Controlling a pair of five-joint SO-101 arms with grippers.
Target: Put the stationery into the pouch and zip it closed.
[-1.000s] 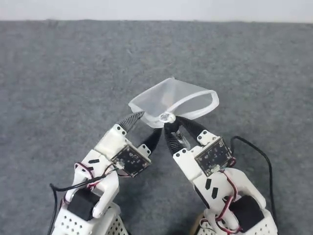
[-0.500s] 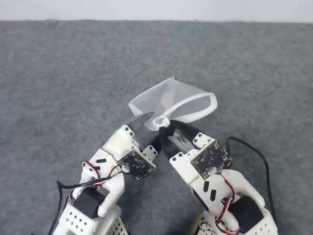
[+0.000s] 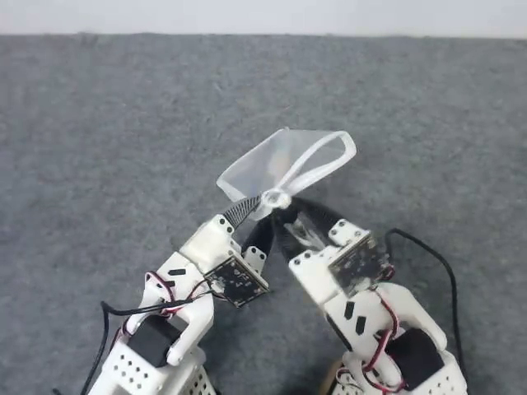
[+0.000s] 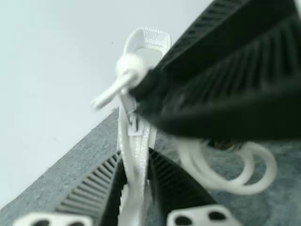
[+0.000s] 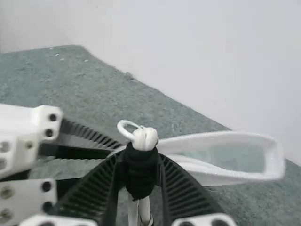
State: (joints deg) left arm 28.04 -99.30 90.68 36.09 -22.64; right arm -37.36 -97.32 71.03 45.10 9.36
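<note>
- The translucent white mesh pouch (image 3: 290, 164), a soft flattened loop edged with woven tape, is held up above the grey felt-textured counter (image 3: 99, 132) between both arms.
- The left claw (image 4: 134, 165), with ribbed black fingers, is pinched narrow on the pouch's white zip tape.
- The right claw (image 5: 139, 162) clamps the dark ribbed zip pull (image 5: 139, 172), which is topped by a white knotted cord (image 5: 144, 137).

Bright, even, diffuse light, soft faint shadows on the grey table (image 3: 99, 132)
</note>
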